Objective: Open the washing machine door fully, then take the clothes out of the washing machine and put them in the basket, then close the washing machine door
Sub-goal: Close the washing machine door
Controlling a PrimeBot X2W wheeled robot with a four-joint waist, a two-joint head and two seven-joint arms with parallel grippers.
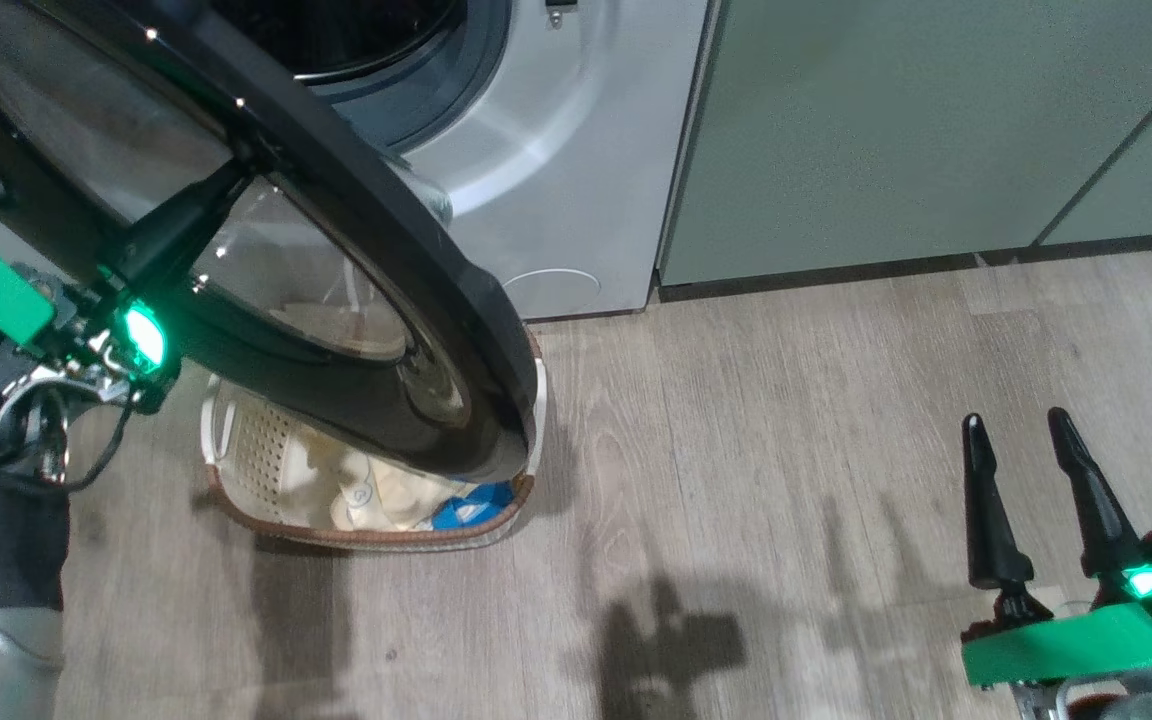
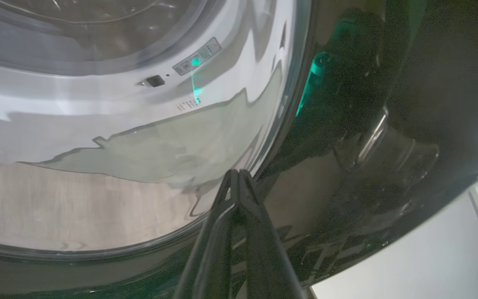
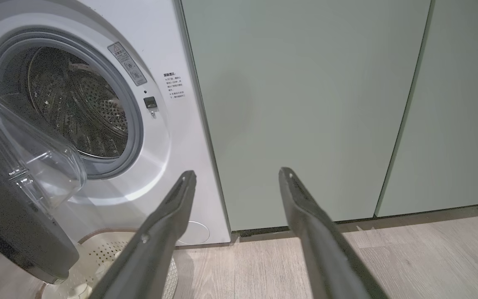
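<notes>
The washing machine door (image 1: 386, 250), glossy black rim around a clear glass bowl, stands partly swung out from the white washing machine (image 1: 556, 170). My left gripper (image 1: 241, 165) is shut, with its fingertips touching the door's outer face. In the left wrist view its joined fingers (image 2: 237, 182) meet the edge between glass and black rim (image 2: 388, 124). Below the door stands the cream basket (image 1: 261, 455), holding cream-yellow clothes (image 1: 376, 495) with a blue patch. The steel drum (image 3: 77, 104) looks bare of fabric. My right gripper (image 1: 1016, 425) hangs open over the floor at lower right, holding nothing.
Pale green cabinets (image 1: 886, 130) stand right of the machine. Wood-look floor (image 1: 786, 450) stretches between the basket and my right gripper (image 3: 237, 174). The door's lower rim (image 3: 15, 232) overhangs the basket (image 3: 114, 249).
</notes>
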